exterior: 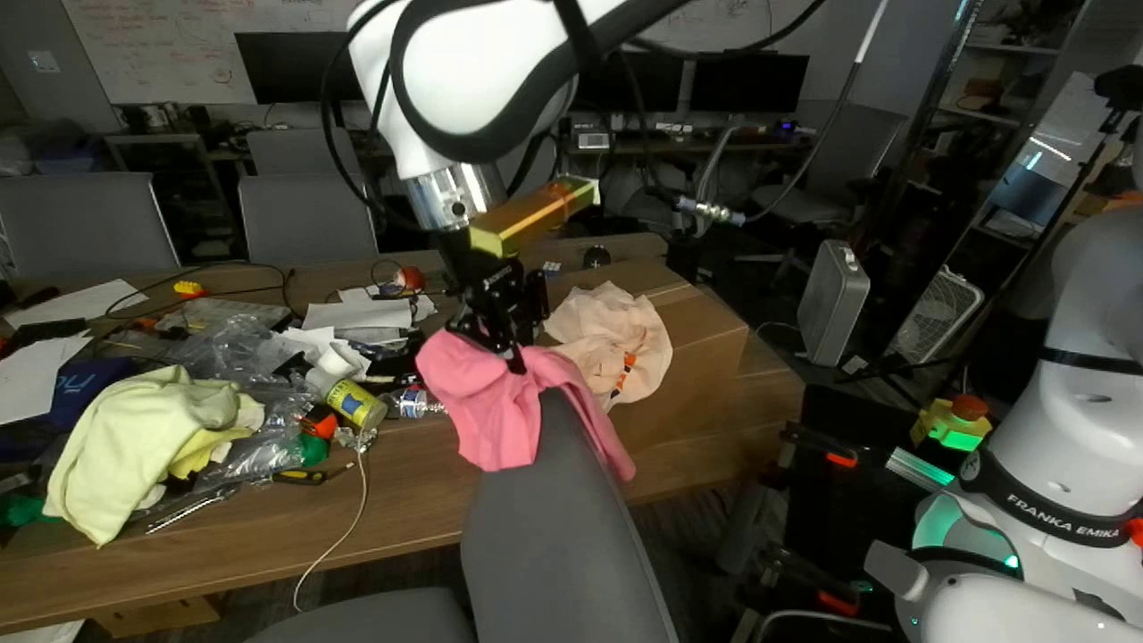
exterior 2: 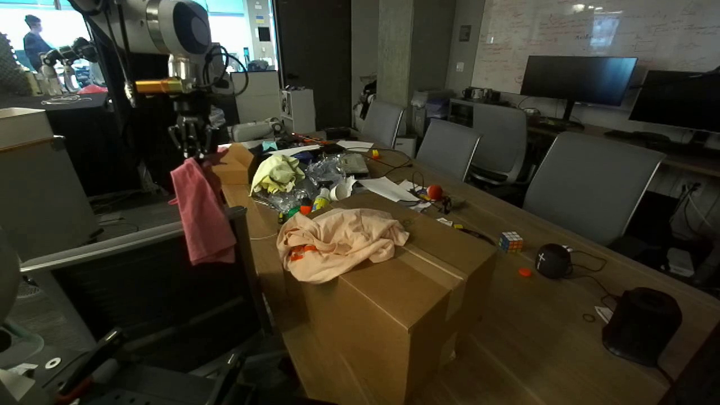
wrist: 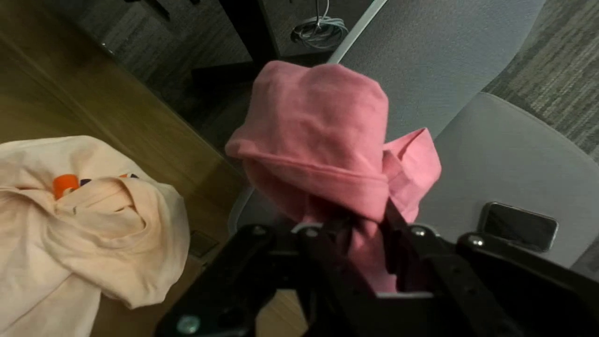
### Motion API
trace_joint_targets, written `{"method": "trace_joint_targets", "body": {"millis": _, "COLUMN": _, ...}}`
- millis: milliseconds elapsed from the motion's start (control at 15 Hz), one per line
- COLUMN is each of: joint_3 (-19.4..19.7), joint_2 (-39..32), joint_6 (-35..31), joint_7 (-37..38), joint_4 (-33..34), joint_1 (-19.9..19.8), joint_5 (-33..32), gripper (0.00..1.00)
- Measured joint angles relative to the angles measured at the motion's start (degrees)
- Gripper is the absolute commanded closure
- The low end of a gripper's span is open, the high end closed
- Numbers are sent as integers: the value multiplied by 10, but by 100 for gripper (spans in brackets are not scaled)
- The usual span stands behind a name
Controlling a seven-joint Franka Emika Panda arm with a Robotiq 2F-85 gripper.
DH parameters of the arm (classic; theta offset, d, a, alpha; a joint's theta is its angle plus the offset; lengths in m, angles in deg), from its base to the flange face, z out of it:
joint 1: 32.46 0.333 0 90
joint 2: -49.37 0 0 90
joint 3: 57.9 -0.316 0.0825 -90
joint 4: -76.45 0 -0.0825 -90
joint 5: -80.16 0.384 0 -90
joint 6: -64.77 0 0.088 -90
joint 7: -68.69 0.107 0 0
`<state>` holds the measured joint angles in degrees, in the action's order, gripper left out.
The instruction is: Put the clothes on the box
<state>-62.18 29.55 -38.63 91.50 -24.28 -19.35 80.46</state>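
I pinch the pink garment [exterior 2: 202, 222] so it hangs from the fingers [wrist: 398, 242], presumably to join the peach garment [exterior 2: 343, 241] on the cardboard box [exterior 2: 363, 329], rightward in both exterior views.

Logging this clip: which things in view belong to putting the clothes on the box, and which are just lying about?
Job: pink cloth, held in the jaws; peach cloth, on the box; yellow cloth, perhaps.
Lying about: puzzle cube; phone on the chair; papers.

Cloth [exterior 2: 344, 241] on box [exterior 2: 382, 301] on table [exterior 2: 540, 332]
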Motion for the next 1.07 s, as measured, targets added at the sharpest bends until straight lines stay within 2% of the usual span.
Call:
{"method": "trace_joint_targets", "body": {"millis": 267, "joint_3": -3, "joint_2": 76, "joint_6": 52, "joint_7": 14, "joint_4": 0, "joint_1": 2, "joint_5": -27, "gripper": 96}}
{"method": "trace_joint_targets", "body": {"millis": 533, "joint_3": -3, "joint_2": 117, "joint_6": 99, "joint_7": 24, "joint_4": 8, "joint_1": -4, "joint_5": -45, "gripper": 96}}
{"method": "trace_joint_targets", "body": {"millis": 800, "joint_3": 10, "joint_2": 129, "joint_6": 109, "joint_7": 48, "joint_4": 24, "joint_1": -34, "joint_5": -46, "gripper": 96}}
{"method": "trace_joint_targets", "body": {"millis": 1067, "joint_3": 41, "joint_2": 137, "joint_6": 108, "joint_7": 92, "joint_4": 43, "joint_1": -78, "joint_5": -46, "gripper": 96}}
